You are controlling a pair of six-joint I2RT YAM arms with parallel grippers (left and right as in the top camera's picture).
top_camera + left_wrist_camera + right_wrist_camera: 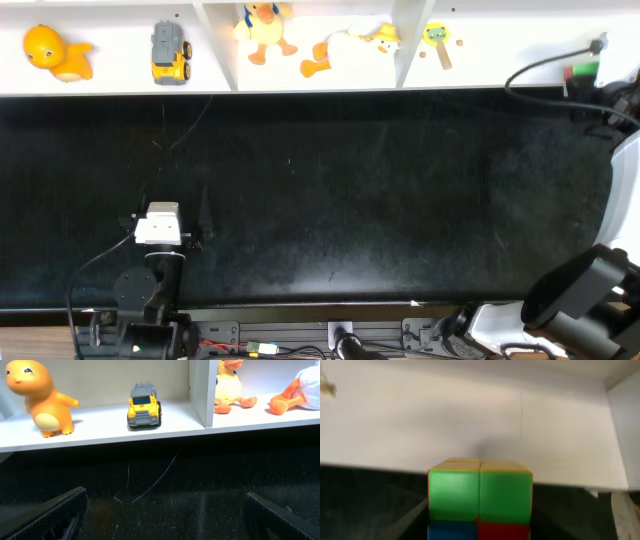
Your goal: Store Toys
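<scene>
Toys point(170, 52) line the shelf point(300, 85) at upper left; at lower left, the left tool point(160, 225) gapes empty. At upper right, the right tool point(479, 527) clamps the cube point(480, 490); it should enter level, clear the ledge, then release.

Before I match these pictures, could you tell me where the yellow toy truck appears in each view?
Top view: yellow toy truck on the white shelf, left compartment, right of the orange toy.
Left wrist view: same compartment, beside the orange toy.
Right wrist view: not in it.
Shared landmark: the white shelf.
</scene>
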